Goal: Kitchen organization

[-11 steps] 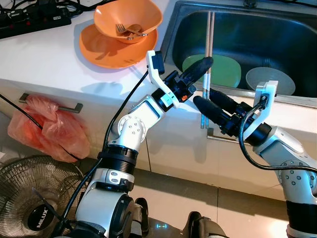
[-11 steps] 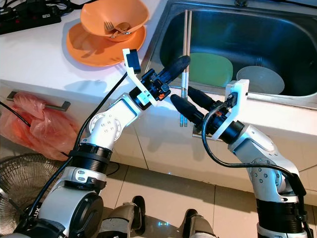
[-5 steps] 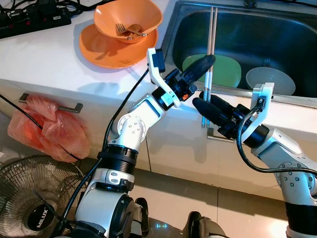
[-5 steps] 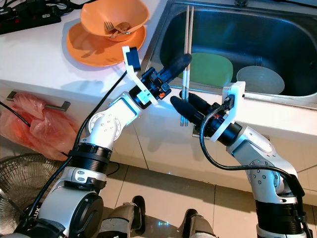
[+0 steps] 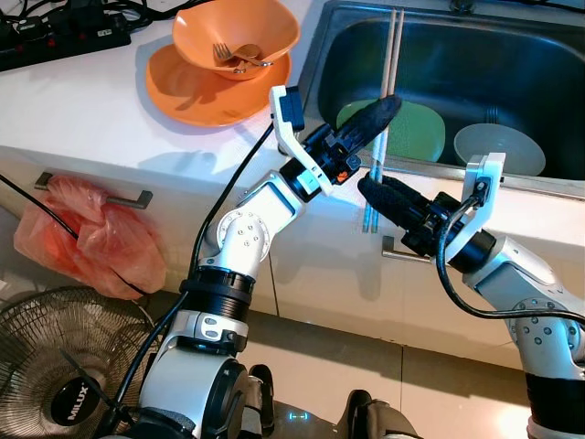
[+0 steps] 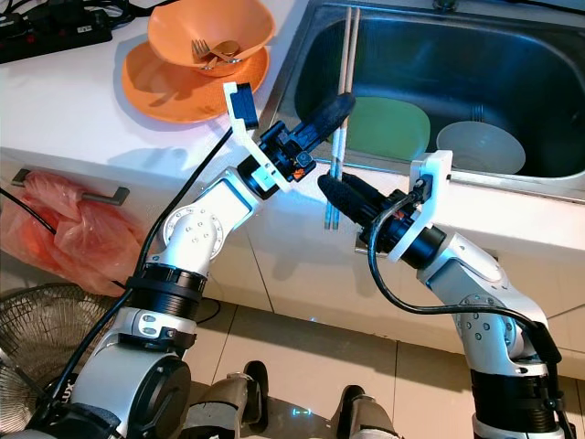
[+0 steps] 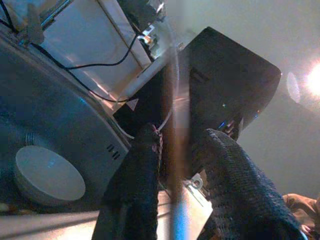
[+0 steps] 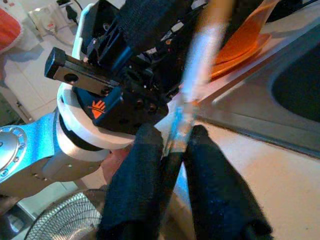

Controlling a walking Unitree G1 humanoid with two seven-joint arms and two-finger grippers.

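A pair of long chopsticks [image 5: 391,55] stands nearly upright over the front rim of the steel sink [image 5: 316,64], its top leaning slightly to the right. My left gripper [image 5: 373,117] is shut on the chopsticks at mid-length, above the sink's edge. Just below it, my right gripper [image 5: 370,190] reaches in from the right and is shut on the lower part of the same chopsticks [image 8: 187,107]. In the left wrist view the chopsticks [image 7: 175,165] run between the black fingers [image 7: 137,190]. A green plate [image 5: 416,128] and a white bowl [image 5: 498,146] lie in the sink.
An orange bowl [image 5: 236,37] holding a fork [image 5: 228,55] sits on an orange plate [image 5: 187,91] on the white counter. A power strip [image 5: 64,32] lies at the far left. A red plastic bag [image 5: 87,233] hangs from a drawer handle. A fan [image 5: 64,366] stands on the floor.
My right gripper has barely moved, closing on the chopsticks' lower part. The chopsticks have tilted, their lower end swinging left. The left gripper has risen slightly.
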